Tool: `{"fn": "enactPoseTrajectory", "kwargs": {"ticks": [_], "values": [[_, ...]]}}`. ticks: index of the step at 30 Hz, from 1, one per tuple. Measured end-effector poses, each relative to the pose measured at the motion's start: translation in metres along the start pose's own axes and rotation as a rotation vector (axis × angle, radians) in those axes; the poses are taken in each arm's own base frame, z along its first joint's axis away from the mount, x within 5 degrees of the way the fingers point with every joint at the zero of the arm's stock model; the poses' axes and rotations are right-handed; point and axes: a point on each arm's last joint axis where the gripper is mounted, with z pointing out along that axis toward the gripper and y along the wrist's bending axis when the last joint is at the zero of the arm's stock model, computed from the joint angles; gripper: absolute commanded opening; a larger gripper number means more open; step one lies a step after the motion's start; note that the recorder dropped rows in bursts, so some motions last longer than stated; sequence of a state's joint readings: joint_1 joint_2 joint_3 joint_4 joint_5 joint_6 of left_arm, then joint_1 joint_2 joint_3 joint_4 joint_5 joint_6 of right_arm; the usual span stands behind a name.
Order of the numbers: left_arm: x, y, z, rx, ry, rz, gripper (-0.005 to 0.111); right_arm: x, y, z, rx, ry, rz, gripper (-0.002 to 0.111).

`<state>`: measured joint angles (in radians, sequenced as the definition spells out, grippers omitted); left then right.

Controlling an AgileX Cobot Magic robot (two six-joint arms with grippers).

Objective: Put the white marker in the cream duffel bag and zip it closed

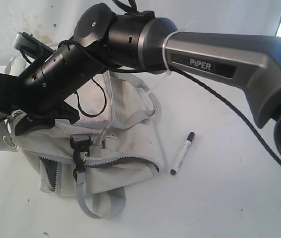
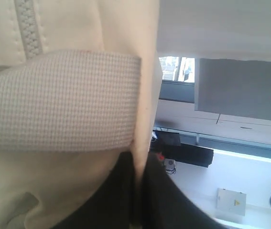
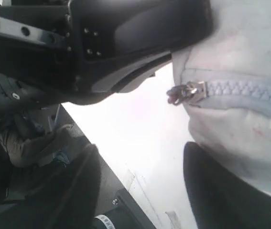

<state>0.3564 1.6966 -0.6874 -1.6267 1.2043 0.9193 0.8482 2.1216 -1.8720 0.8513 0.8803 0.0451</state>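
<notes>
Left pincer (image 2: 136,206): fingers together, pinching a fold of cloth of the cream duffel bag (image 1: 130,134), right by a grey strap (image 2: 59,100).
Right pincer (image 3: 142,188): fingers apart, nothing held; close to the bag, with the metal zip pull (image 3: 187,93) just ahead of the gap, not touched.
Bag: slumped on the white desk (image 1: 219,198), left of the middle; black clip (image 1: 79,145) on the front; grey zip line across the front.
White marker (image 1: 182,153): flat on the desk, just beside the right edge of the bag, outside it; black cap at the far end; no pincer on it.
Right arm (image 1: 219,54): reaching in from the right side, across and above the bag, over to its left end.
</notes>
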Motion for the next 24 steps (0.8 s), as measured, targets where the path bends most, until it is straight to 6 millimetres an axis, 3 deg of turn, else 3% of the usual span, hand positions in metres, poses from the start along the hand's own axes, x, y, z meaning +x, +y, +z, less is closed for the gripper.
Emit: {"fn": "enactPoseTrajectory", "kwargs": {"ticks": [12, 18, 24], "values": [[-0.001, -0.001, 0.000, 0.012, -0.016, -0.011, 0.000, 0.006, 0.016, 0.014, 0.000, -0.085, -0.044, 0.045], [-0.001, -0.001, 0.000, 0.010, -0.013, -0.010, 0.000, 0.001, 0.007, 0.014, 0.104, -0.128, -0.100, 0.045], [0.000, 0.001, 0.000, -0.012, -0.001, 0.054, 0.000, 0.000, -0.016, 0.037, 0.137, -0.125, 0.011, 0.044]]}}
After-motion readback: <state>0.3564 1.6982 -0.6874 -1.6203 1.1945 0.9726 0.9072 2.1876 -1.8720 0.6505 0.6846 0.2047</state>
